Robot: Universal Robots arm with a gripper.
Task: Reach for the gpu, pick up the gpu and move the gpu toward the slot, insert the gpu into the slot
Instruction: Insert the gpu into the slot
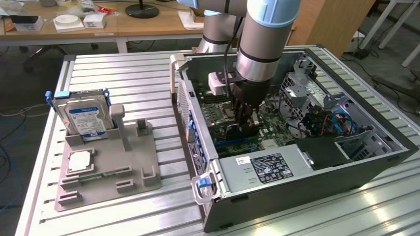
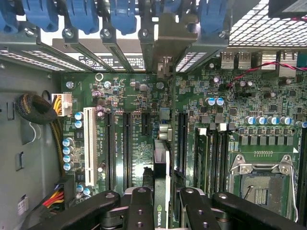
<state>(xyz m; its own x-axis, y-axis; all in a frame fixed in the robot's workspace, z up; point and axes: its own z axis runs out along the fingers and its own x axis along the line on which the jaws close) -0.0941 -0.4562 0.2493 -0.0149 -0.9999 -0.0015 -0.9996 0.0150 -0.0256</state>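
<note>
The gripper is pinching the gpu between its two fingers, and it holds the card on its edge, standing upright. I think this is so that the lower edge can go straight down into a slot on the motherboard. The card's metal bracket is already at the back wall of the computer case, between the blue clips, so the card looks lined up with its place. Whether it is fully seated I cannot tell.

The wrist view gives the detail: the card seen from above as a thin line, the long black slots on both sides of it, and the empty processor socket. The exterior view gives the setting: the arm reaches down into the open case, and outside the case, to the exterior view's left, a grey holder carries a hard drive.
</note>
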